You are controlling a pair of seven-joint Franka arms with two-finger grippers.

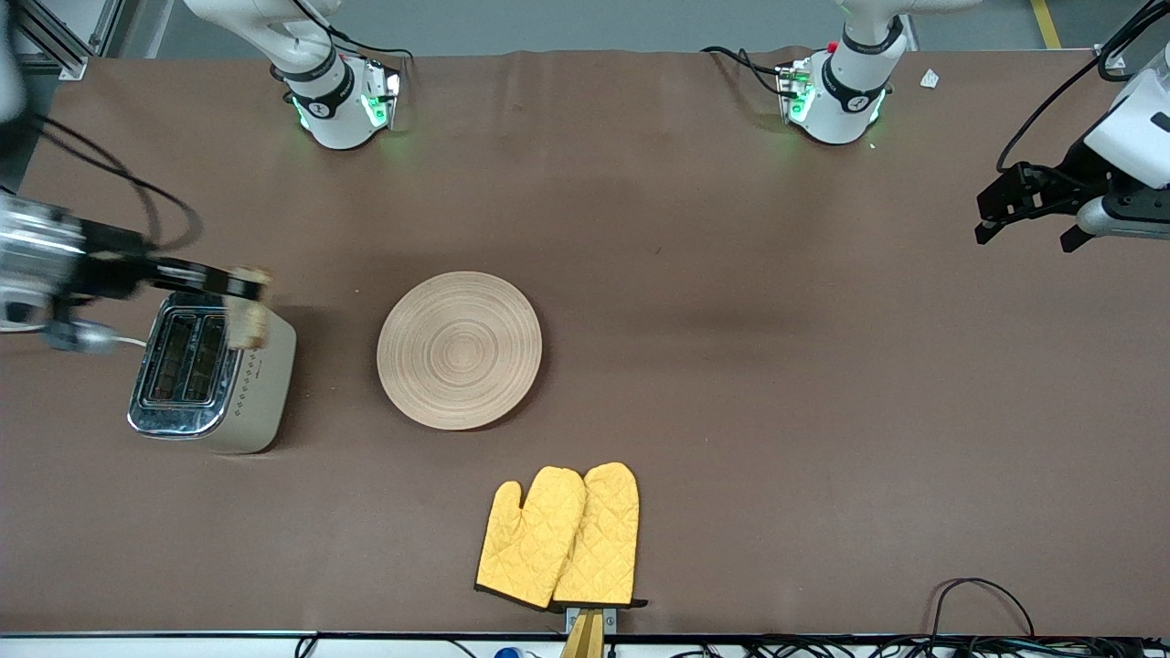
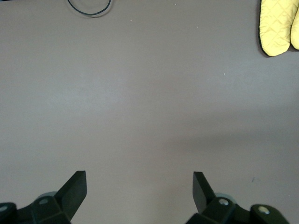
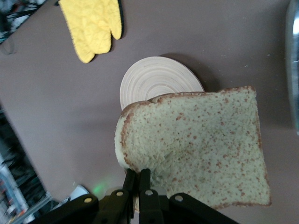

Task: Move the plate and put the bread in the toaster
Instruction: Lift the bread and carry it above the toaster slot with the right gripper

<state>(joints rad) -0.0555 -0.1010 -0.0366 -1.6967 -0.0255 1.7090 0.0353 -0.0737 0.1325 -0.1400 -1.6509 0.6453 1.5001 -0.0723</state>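
Note:
My right gripper (image 1: 245, 291) is shut on the bread (image 1: 247, 320), a speckled brown slice, and holds it over the toaster (image 1: 215, 375) at the edge of its chrome top. In the right wrist view the bread (image 3: 196, 149) hangs from the gripper (image 3: 138, 175), pinched at its crust. The cream toaster stands at the right arm's end of the table, both slots showing dark. The tan wooden plate (image 1: 459, 349) lies bare beside the toaster, toward the table's middle; it also shows in the right wrist view (image 3: 154, 79). My left gripper (image 1: 1024, 206) is open and empty, waiting above the left arm's end.
A pair of yellow oven mitts (image 1: 562, 537) lies near the table's front edge, nearer the camera than the plate; they also show in the left wrist view (image 2: 279, 25) and right wrist view (image 3: 91, 23). Cables run along the front edge.

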